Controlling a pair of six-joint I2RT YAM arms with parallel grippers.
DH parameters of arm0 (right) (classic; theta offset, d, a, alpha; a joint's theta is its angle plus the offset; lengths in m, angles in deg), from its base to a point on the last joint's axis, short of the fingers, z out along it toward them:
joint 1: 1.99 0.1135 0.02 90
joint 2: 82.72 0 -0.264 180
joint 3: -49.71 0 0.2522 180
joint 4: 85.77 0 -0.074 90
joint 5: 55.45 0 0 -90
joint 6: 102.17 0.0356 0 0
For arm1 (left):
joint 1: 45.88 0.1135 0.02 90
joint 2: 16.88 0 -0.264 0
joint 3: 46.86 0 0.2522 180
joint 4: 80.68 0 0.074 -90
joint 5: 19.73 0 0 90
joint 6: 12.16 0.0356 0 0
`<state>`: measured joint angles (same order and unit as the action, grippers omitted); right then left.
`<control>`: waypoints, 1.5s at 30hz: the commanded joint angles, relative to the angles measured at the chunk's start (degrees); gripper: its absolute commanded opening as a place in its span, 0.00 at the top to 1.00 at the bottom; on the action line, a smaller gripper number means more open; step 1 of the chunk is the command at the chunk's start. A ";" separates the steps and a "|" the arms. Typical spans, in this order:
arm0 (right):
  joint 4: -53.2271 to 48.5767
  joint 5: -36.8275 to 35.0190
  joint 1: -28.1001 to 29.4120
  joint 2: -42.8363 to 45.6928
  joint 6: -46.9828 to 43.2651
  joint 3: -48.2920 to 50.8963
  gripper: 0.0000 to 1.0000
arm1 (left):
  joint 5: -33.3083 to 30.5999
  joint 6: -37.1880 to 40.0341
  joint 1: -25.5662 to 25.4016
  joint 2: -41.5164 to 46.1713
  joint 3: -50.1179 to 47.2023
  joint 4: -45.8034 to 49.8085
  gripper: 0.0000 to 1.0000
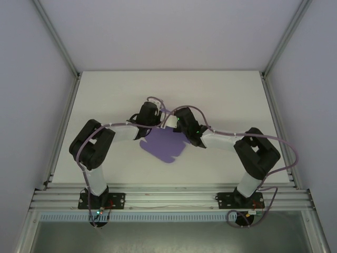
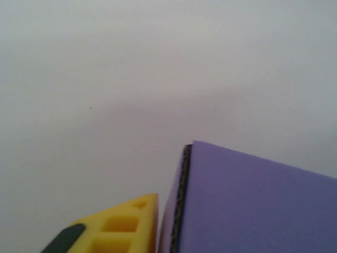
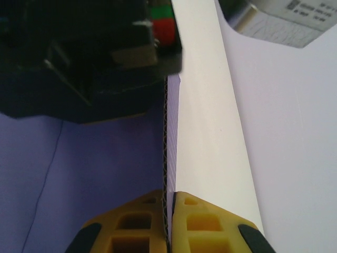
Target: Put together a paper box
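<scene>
Two arms meet over the middle of the white table (image 1: pixel 105 95), and the purple paper box (image 1: pixel 163 147) sits right between them, mostly a flat sheet. The right gripper (image 3: pixel 167 199) is pinched tight on the card's corrugated edge, one yellow finger on each side. The left gripper (image 2: pixel 162 221) is still closing on the card: one yellow finger (image 2: pixel 121 226) is just beside it and the other is hidden behind the purple.
</scene>
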<state>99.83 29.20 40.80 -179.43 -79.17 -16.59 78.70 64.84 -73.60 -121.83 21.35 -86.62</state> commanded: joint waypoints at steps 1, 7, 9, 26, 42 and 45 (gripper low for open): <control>-3.96 1.47 0.75 -0.09 0.02 -0.32 1.00 | -9.08 -0.93 1.47 -3.01 2.23 4.20 1.00; -4.27 1.63 0.76 1.17 1.61 -0.03 1.00 | -29.59 -5.35 0.23 -5.79 4.92 13.31 1.00; -3.63 1.53 0.73 1.26 1.88 0.06 1.00 | -31.30 -6.84 -0.14 -5.58 3.88 12.66 1.00; 0.72 -1.58 0.68 -1.19 1.44 0.33 1.00 | -16.37 -3.61 -1.28 6.50 -4.29 4.65 0.37; 19.47 4.10 -0.74 -1.95 -0.31 6.69 1.00 | -9.02 1.62 -0.92 6.44 -7.47 -0.88 0.59; 20.10 7.76 -1.72 -1.97 -0.05 7.62 0.98 | -6.95 2.15 -0.92 5.30 -7.42 -3.18 0.59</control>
<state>115.74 33.49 39.94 -181.05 -78.91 -9.68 69.87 65.56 -75.05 -115.64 12.74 -87.61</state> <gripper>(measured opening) 0.057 0.413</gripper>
